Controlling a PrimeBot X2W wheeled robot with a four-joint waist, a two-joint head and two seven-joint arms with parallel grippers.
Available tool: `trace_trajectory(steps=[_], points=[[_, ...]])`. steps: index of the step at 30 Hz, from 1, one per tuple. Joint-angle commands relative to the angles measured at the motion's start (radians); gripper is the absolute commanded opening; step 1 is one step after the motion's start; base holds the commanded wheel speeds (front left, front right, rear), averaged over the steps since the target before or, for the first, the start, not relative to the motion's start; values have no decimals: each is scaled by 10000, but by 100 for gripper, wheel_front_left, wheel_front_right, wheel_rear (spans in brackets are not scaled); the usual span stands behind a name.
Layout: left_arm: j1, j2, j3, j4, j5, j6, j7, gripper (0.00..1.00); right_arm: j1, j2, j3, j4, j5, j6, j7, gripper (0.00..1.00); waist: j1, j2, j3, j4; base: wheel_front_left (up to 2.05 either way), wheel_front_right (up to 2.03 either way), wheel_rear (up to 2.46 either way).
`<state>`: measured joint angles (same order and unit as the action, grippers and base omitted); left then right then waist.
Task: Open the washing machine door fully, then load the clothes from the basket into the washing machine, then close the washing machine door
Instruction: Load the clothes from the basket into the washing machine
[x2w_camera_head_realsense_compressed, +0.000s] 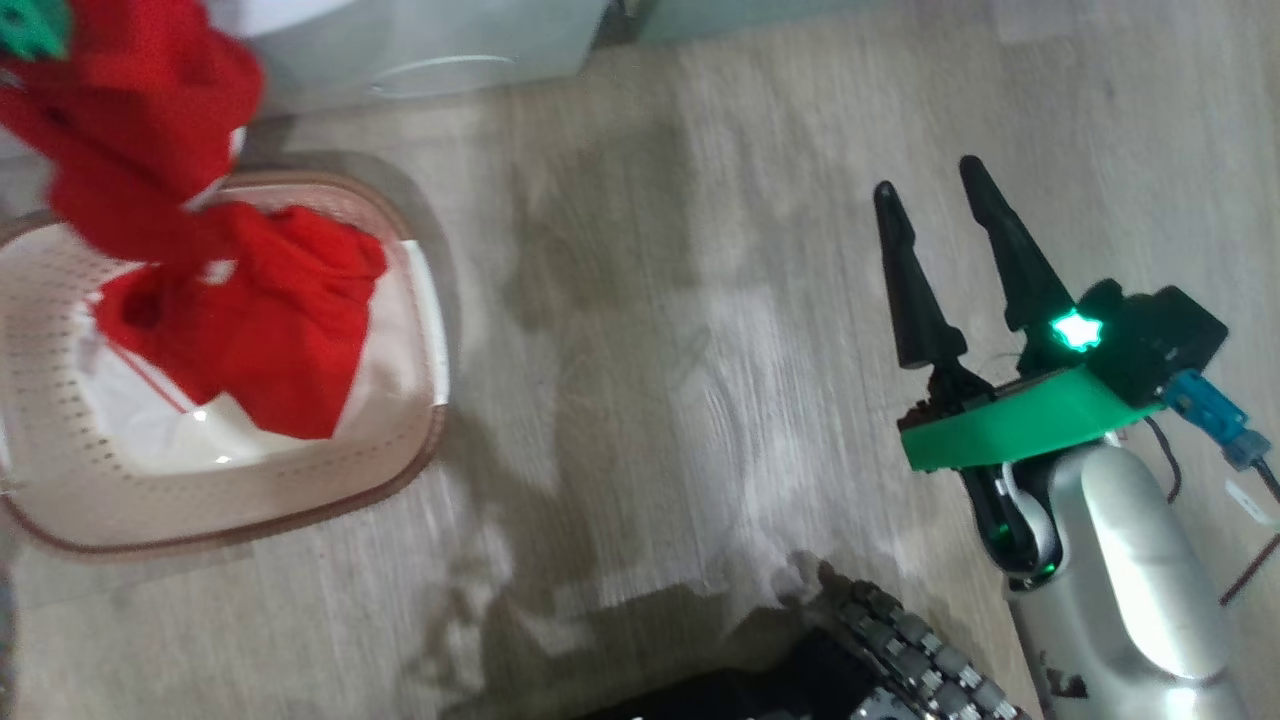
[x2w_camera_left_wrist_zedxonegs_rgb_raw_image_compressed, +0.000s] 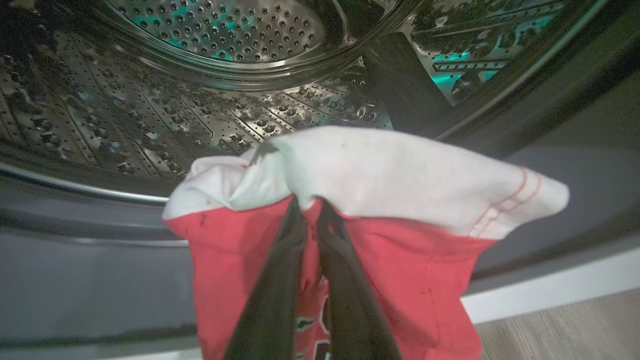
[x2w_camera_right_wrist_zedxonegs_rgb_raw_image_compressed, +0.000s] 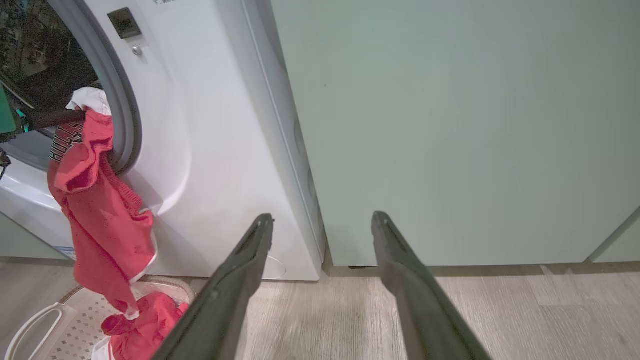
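Observation:
My left gripper (x2w_camera_left_wrist_zedxonegs_rgb_raw_image_compressed: 307, 202) is shut on the clothes (x2w_camera_left_wrist_zedxonegs_rgb_raw_image_compressed: 380, 180), a red garment with white trim, at the mouth of the washing machine (x2w_camera_right_wrist_zedxonegs_rgb_raw_image_compressed: 210, 130) in front of its steel drum (x2w_camera_left_wrist_zedxonegs_rgb_raw_image_compressed: 165, 115). From the drum opening the clothes (x2w_camera_right_wrist_zedxonegs_rgb_raw_image_compressed: 95, 210) hang down the washer's front, and their lower end rests in the basket (x2w_camera_head_realsense_compressed: 60, 470) on the floor. Bunched red fabric of the clothes (x2w_camera_head_realsense_compressed: 250, 320) lies in that basket in the head view. My right gripper (x2w_camera_head_realsense_compressed: 940, 205) hovers open over the wooden floor, well to the right of the basket, holding nothing. The washing machine door is out of view.
Pale green cabinets (x2w_camera_right_wrist_zedxonegs_rgb_raw_image_compressed: 450, 130) stand right beside the washer. Wooden floor (x2w_camera_head_realsense_compressed: 650, 300) stretches between the basket and my right arm. My dark wheeled base (x2w_camera_head_realsense_compressed: 900, 650) shows at the bottom of the head view.

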<state>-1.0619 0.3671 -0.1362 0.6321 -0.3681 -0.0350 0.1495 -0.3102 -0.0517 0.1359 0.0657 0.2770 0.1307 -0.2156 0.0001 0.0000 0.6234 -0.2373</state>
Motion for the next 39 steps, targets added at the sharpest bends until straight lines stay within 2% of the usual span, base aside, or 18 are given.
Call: trace_trajectory(steps=[1,11,17,26,33,39], points=[[-737,767,217,-71,86,-140,332,0,-122,15,343,-135,165,0,-207,100,-1,0,488,-499,0,0,0],[-2953,2107,187,635,56,-521,2096,0,-576,15,887,349,800,0,-448,100,-1,0,1424,-1354,0,0,0],[-3747,2567,384,608,45,-330,2194,0,-698,15,978,194,1083,0,-458,100,-1,0,1855,-1720,0,0,0],[-4690,2579,818,408,8,299,717,0,-712,15,1101,-33,1240,0,-460,100,-1,0,2241,-1991,0,0,0],[-5030,2672,699,519,507,555,-1313,0,-812,15,1232,-16,1365,0,-460,100,-1,0,2417,-2049,0,0,0],[-4627,2749,543,1355,537,486,-1358,0,-924,15,1226,-55,1401,0,-461,100,-1,0,2376,-1996,0,0,0]])
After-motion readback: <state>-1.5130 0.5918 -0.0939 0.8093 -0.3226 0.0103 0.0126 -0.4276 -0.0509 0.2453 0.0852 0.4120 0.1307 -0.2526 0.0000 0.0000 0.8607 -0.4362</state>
